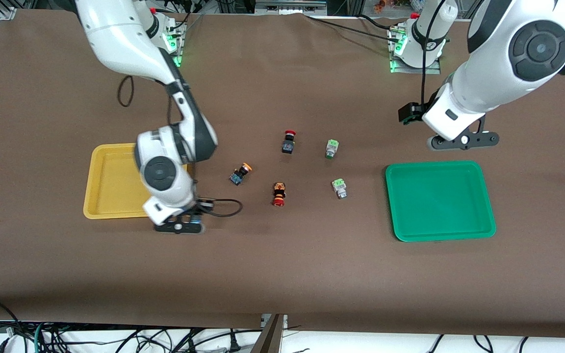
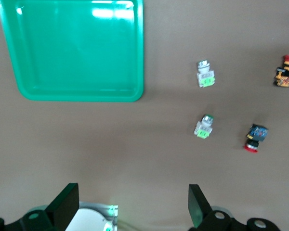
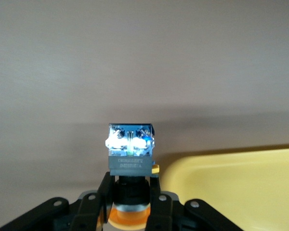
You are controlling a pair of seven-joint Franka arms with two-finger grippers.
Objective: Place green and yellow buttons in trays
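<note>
Beside yellow tray (image 1: 108, 196) corner, right gripper (image 3: 134, 204) sits clamped on 1 yellow button (image 3: 130, 154), needs carrying over tray. Second yellow button (image 1: 240, 174) on table. Left gripper (image 2: 130, 204) moves, fingers apart.

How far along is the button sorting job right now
Nothing is in a tray yet: the green tray and the yellow tray both look empty. In hand: the right tool grips one yellow button at the yellow tray's corner. Left: the other yellow button and both green buttons lie on the table. The left tool is moving, open, up above the table near the green tray.
</note>
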